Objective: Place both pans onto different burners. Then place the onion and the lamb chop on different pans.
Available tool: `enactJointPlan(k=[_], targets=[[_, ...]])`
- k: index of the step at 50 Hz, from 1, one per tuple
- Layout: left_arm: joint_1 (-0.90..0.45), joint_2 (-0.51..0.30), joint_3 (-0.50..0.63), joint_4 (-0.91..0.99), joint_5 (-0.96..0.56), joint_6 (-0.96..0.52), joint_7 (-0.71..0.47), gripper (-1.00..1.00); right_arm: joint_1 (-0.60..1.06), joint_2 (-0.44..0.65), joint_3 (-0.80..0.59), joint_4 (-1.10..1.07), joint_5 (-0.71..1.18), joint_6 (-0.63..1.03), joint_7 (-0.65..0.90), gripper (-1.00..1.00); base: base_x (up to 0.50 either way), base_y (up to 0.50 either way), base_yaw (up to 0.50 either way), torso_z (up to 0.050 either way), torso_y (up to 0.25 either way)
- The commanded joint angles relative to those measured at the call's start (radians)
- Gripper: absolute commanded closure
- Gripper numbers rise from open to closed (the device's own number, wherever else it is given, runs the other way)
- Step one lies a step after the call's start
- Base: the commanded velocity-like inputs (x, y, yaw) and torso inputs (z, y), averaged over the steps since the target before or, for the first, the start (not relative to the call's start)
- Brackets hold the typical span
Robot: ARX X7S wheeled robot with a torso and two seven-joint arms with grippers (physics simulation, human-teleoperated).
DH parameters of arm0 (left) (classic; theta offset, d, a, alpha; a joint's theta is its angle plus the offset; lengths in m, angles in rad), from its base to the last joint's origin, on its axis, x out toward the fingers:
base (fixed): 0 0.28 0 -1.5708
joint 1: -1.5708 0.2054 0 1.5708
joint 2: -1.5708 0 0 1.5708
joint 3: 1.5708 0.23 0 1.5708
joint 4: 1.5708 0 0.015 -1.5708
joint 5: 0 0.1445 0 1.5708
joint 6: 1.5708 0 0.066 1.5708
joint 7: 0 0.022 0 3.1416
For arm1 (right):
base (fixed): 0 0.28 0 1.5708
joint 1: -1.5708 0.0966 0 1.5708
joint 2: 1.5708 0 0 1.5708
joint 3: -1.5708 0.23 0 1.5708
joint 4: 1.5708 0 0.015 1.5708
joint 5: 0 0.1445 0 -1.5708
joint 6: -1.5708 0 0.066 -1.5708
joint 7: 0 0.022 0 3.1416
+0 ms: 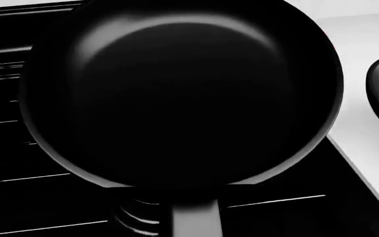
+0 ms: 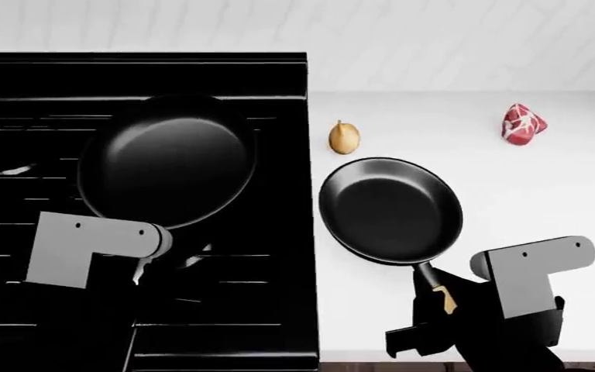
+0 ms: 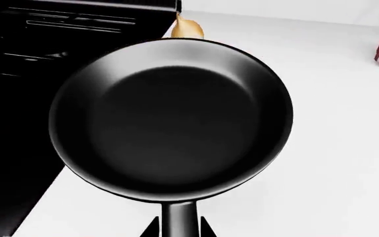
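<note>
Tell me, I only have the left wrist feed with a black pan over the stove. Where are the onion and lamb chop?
Observer: Both lie on the white counter beyond the second pan; the onion is beside the stove edge, the lamb chop farther right.
Operator: Is that second pan on a burner?
Observer: No, over the counter, right of the stove.
Operator: Anything holding it?
Observer: The right end effector is at its wooden handle; its jaws are hidden.

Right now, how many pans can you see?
2: one pan over the stove at the left gripper; the other over the counter by the right gripper.
</note>
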Motion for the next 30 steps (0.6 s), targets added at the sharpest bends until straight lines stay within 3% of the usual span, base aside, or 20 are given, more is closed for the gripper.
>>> enactJointPlan(k=[1, 30], targets=[[-0.013, -0.002, -0.031, 0.003, 0.036, 0.012, -0.009, 1.0, 0.051, -0.006, 0.064, -0.023, -0.075, -0.02, -0.003, 1.0, 0.0, 0.5, 0.0, 0.0, 0.009], [0.019, -0.011, -0.039, 0.003, 0.07, 0.028, 0.022, 1.0, 0.054, -0.004, 0.048, -0.023, -0.08, -0.032, -0.002, 1.0, 0.0, 0.5, 0.0, 0.002, 0.007]])
